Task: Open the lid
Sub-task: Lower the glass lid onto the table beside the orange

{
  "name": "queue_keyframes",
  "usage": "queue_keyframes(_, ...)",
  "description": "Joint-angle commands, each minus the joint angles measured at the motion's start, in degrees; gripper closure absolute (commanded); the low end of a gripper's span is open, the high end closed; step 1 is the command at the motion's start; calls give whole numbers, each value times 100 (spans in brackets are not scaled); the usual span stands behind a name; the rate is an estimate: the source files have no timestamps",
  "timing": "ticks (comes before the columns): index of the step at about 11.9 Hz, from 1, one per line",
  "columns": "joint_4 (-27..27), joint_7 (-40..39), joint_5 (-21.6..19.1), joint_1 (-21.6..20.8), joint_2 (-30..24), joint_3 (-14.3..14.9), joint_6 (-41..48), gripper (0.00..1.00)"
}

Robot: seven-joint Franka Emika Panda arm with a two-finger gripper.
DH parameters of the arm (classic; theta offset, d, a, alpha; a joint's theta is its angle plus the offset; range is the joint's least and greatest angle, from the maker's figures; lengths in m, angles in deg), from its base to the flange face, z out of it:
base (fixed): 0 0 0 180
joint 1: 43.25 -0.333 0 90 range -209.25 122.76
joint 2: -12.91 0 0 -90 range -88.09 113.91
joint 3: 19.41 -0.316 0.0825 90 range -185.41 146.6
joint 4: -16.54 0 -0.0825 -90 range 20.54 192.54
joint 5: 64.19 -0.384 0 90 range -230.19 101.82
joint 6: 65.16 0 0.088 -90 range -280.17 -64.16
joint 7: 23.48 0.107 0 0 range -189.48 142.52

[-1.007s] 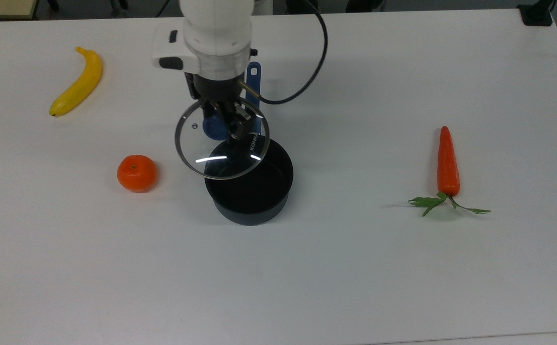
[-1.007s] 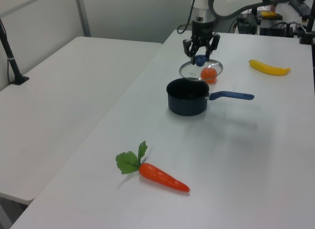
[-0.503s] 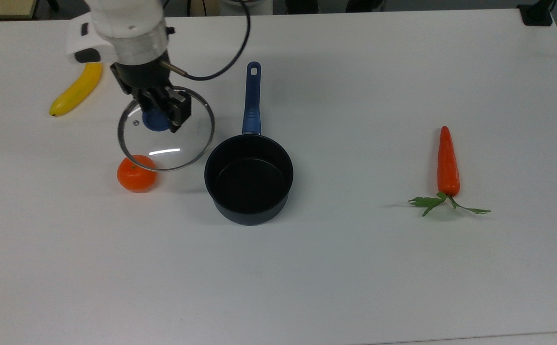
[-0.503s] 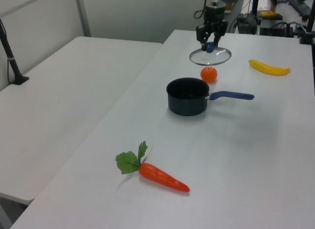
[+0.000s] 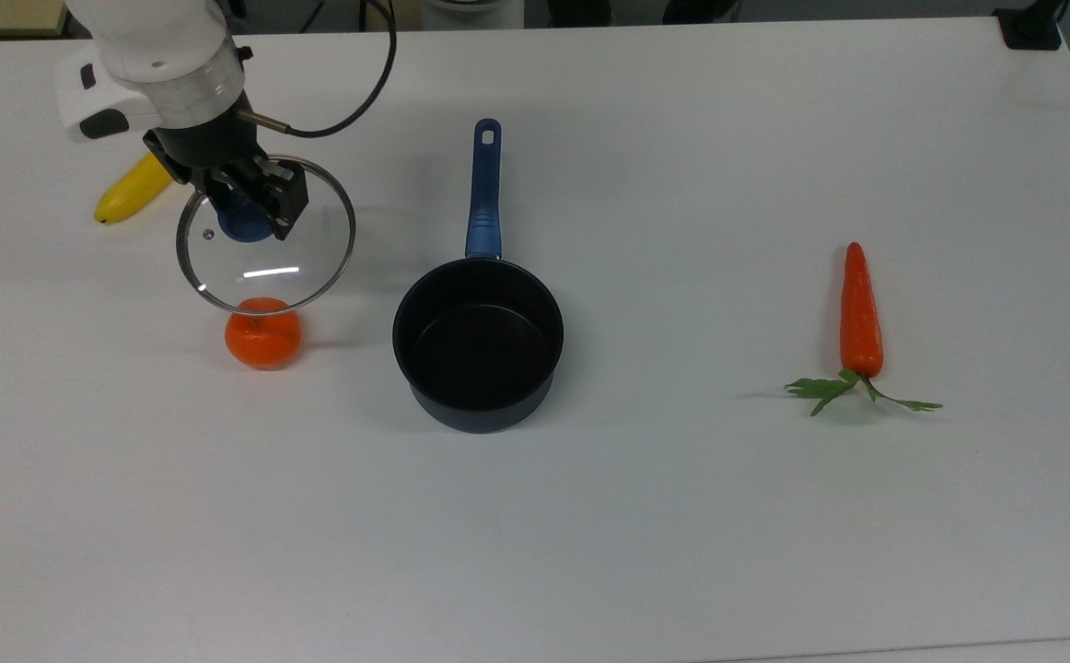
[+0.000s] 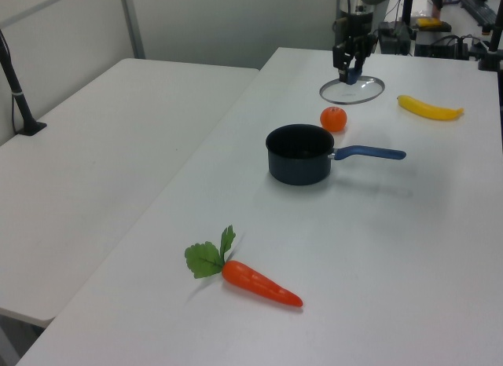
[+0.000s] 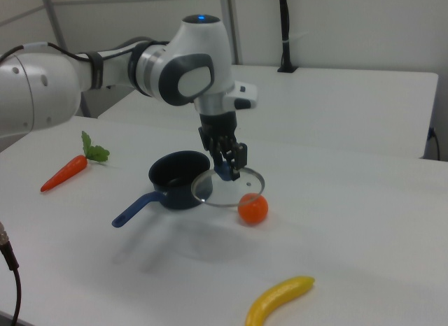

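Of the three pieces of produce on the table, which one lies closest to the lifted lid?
The round orange tangerine: in the top view the clear glass lid's rim overlaps it. The yellow banana sits further off; the orange carrot lies beyond the saucepan.

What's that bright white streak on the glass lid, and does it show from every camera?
Glare: in the top view a lamp reflects as a short white bar on the lid held by the claw. In the left view the lid reads pale, in the right view clear, no streak.
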State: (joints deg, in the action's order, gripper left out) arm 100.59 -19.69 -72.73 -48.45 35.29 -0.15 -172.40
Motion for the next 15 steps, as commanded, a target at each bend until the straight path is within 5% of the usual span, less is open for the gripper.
queue_keyframes(1,865,-352,-121,-7,-602,7,45,46)
queue_keyframes(7,2403,-502,-33,-165,-1271,-89,-831,46)
queue_keyframes(15,2924,-449,-24,-236,-1132,-124,-1801,46)
